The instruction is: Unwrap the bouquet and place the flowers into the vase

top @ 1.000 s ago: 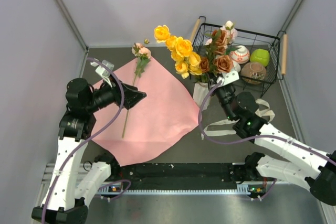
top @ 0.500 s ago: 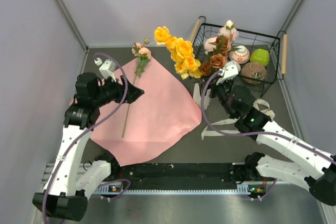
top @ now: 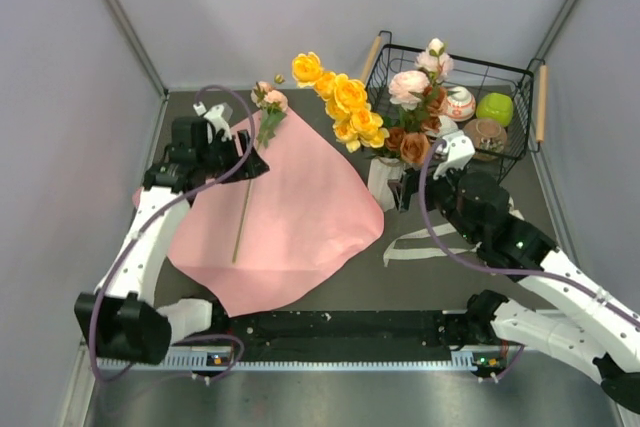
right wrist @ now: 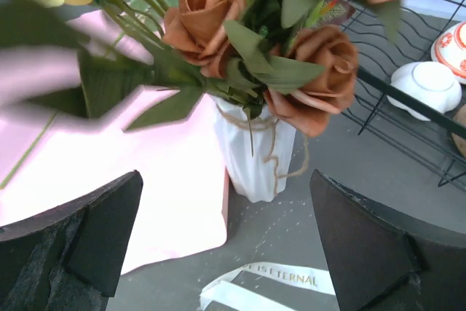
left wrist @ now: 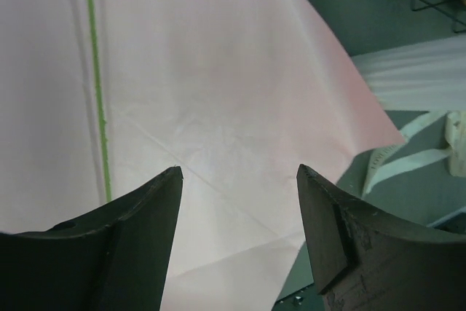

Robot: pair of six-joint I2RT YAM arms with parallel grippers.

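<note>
From above, the dark counter carries a salmon-pink paper sheet spread open and flat across its left half, from about 7 o'clock to 11 o'clock. A black wire basket with wooden handles sits at 1 o'clock.

The flowers, yellow roses with peach-pink, rust and white blooms, stand bunched in the vase just off the sheet's 3 o'clock edge. Leaves hide its rim, so I take it the stems sit in its mouth. One lone spray lies on the sheet. Its green stem runs toward 6 o'clock and its small pink blooms reach past the sheet's 12 o'clock edge.

My left hand hovers over the sheet with its fingertips over that stem, fingers spread wide and holding nothing. My right hand is just at 3 o'clock of the vase, fingers as wide as they go and empty. Its wrist view shows the white ribbed vase ahead, apart from both fingers.

A beige ribbon lies loose on the counter at 5 o'clock of the vase. In the basket are a red-patterned bowl, a green one and a brown one.
</note>
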